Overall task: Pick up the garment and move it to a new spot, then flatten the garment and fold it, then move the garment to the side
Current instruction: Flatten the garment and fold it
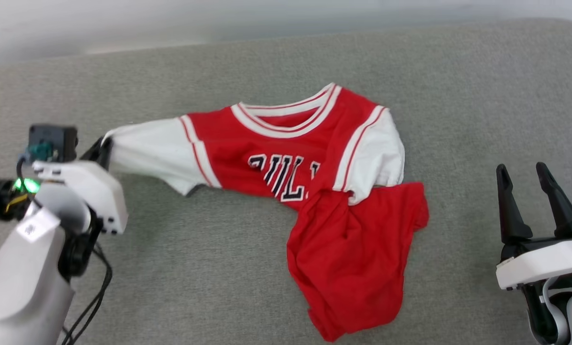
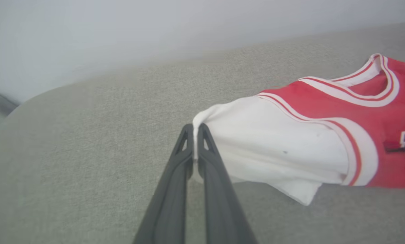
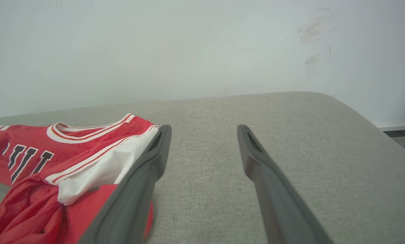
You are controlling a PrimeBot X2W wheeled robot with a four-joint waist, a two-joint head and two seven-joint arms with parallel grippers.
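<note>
**Left gripper pinches the sleeve hem, tugging at it**

The left gripper's two dark fingers are pressed together on the very edge of a white sleeve, at the middle left of the head view. Only a thin lip of cloth sits between them. The sleeve runs out to the pinch in a drawn cone, so there is already some pull on it.

The step in hand looks like a brief tug on the sleeve. A slow, steady pull would suit so shallow a bite, since a jerk could slip the hem free.

The right gripper stands spread and holds nothing, at the lower right of the head view, near the other sleeve but apart from it. Taking that shoulder would probably let the garment hang evenly.

The garment lies mid-frame on the table. Its collar points to the top of the frame, and its red lower half is twisted and bunched toward the bottom centre.

The cloth looks thin, soft and limp, with striped ribbed trim at the neck and armholes. A fold partly covers the black, white-edged letters.

The table is covered in grey woven fabric with a rounded corner, and its nap may drag at the cloth.
</note>
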